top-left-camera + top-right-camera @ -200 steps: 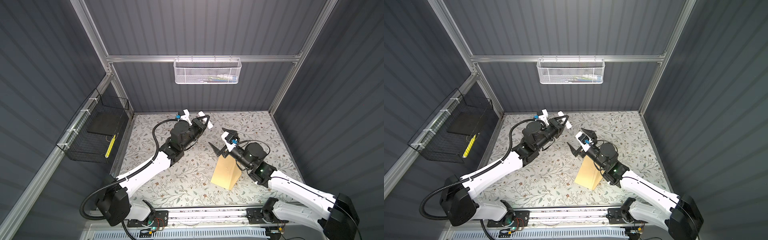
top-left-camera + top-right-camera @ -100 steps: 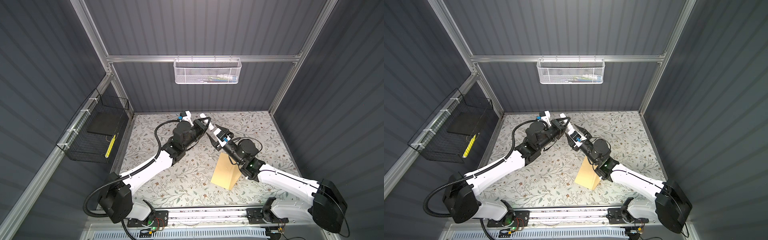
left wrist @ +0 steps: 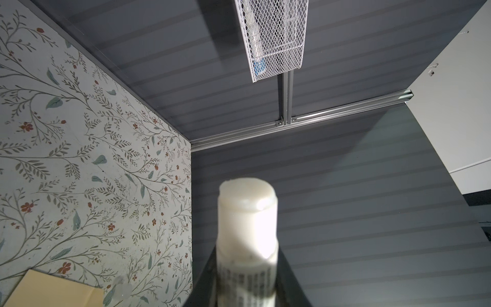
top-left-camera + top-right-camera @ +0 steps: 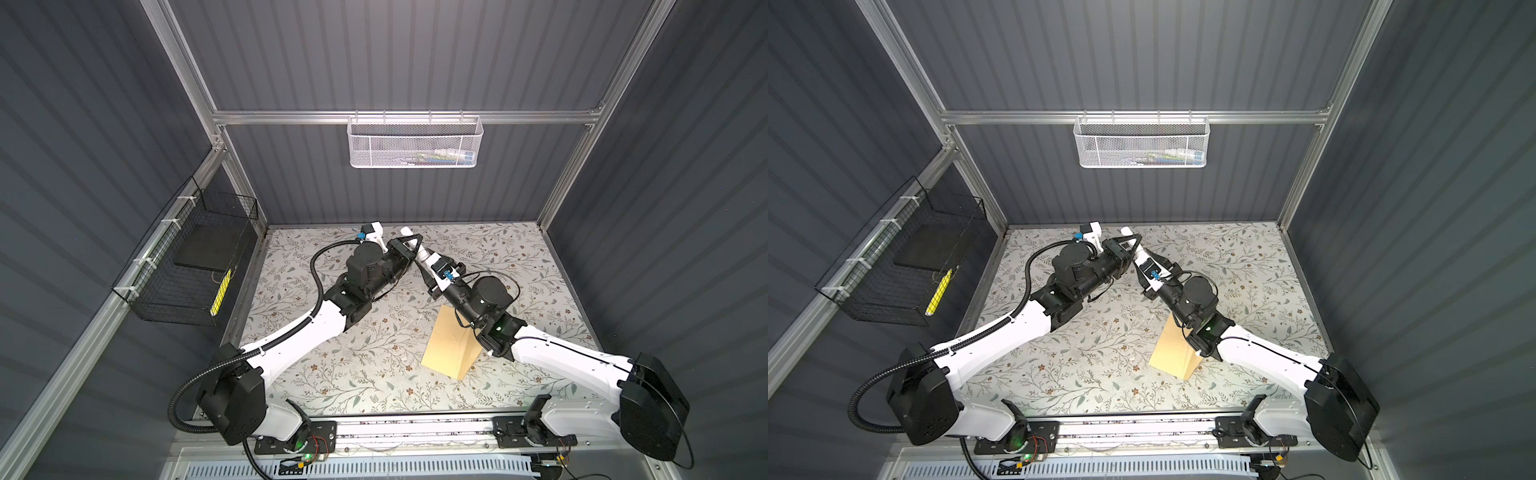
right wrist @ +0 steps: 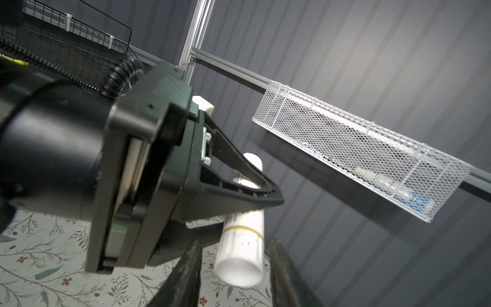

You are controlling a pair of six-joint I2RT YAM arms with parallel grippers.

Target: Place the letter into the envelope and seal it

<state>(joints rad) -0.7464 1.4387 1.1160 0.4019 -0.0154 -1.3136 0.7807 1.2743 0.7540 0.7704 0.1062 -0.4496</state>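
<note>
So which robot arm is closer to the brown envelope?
Right. The right arm crosses over the envelope's far end in both top views. The left arm lies off to the envelope's left, with the left gripper at the back holding a white tube.

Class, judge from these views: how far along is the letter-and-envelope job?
Done: no letter shows, so it may already be inside the envelope lying on the mat. In hand: the left pincer grips a white tube; the right pincer straddles its other end. Left: sealing; the flap's state is unclear.
</note>
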